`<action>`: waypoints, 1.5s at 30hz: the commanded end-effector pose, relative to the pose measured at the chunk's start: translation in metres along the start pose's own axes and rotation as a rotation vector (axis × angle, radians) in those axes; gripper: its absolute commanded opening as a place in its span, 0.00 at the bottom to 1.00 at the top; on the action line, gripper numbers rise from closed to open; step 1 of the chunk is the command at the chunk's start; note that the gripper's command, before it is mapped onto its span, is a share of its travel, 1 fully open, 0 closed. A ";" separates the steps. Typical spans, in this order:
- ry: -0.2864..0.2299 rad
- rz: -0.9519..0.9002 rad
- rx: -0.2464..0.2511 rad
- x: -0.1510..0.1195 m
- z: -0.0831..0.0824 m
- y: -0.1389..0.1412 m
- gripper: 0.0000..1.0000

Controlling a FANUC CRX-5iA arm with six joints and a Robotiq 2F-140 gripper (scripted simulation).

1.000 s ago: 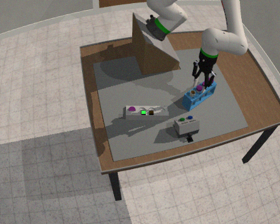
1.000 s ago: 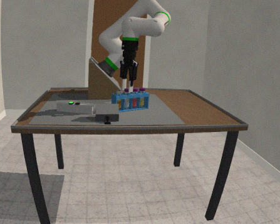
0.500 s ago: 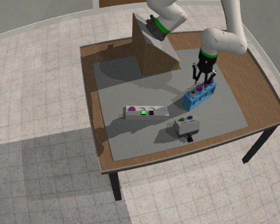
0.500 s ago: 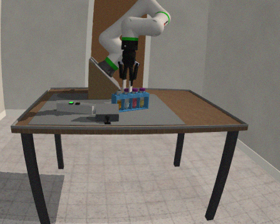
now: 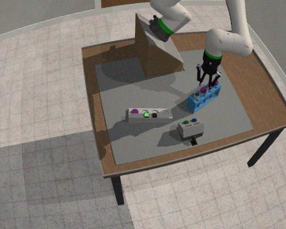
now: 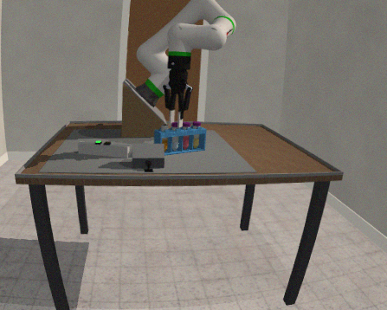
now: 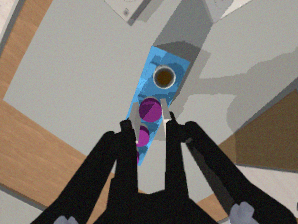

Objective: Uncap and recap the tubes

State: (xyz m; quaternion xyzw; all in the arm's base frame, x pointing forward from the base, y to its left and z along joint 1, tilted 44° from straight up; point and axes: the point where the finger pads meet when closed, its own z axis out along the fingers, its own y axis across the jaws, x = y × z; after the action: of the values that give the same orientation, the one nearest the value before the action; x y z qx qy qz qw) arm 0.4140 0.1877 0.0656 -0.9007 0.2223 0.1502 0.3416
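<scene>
Currently the gripper (image 7: pixel 149 125) is closed on a purple cap (image 7: pixel 149 109) seated on its tube in the blue decapping station (image 5: pixel 204 98). One neighbouring tube (image 7: pixel 164 76) stands uncapped; another purple cap (image 5: pixel 135 111) lies in the cap tray (image 5: pixel 148 118), whose green lamp (image 5: pixel 146 114) is lit.

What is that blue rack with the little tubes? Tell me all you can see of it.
The blue rack is a plastic-looking block on the grey mat, holding four upright tubes in a row. Three wear purple caps; the end tube stands open, showing brown inside. The gripper has its jaws shut on the purple cap next to the open one.
</scene>
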 end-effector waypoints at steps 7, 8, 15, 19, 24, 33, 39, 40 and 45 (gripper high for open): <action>0.001 0.481 0.000 0.000 0.000 0.000 0.00; 0.001 0.531 0.000 0.000 0.000 0.000 0.00; 0.001 0.781 0.000 0.000 0.000 0.000 0.00; 0.001 0.981 0.000 0.000 0.001 0.000 0.00; 0.001 1.028 0.000 0.000 0.001 0.000 0.00; 0.001 1.028 0.000 0.000 0.001 0.000 0.35; 0.001 1.028 0.000 0.000 0.001 0.000 0.35; 0.001 0.944 0.000 0.000 0.000 0.000 0.35; 0.001 0.694 0.000 0.000 0.000 0.000 0.35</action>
State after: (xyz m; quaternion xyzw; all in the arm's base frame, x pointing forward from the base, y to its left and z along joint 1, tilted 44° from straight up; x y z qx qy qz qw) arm 0.4139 0.1881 0.0652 -0.7123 0.5963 0.2836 0.2382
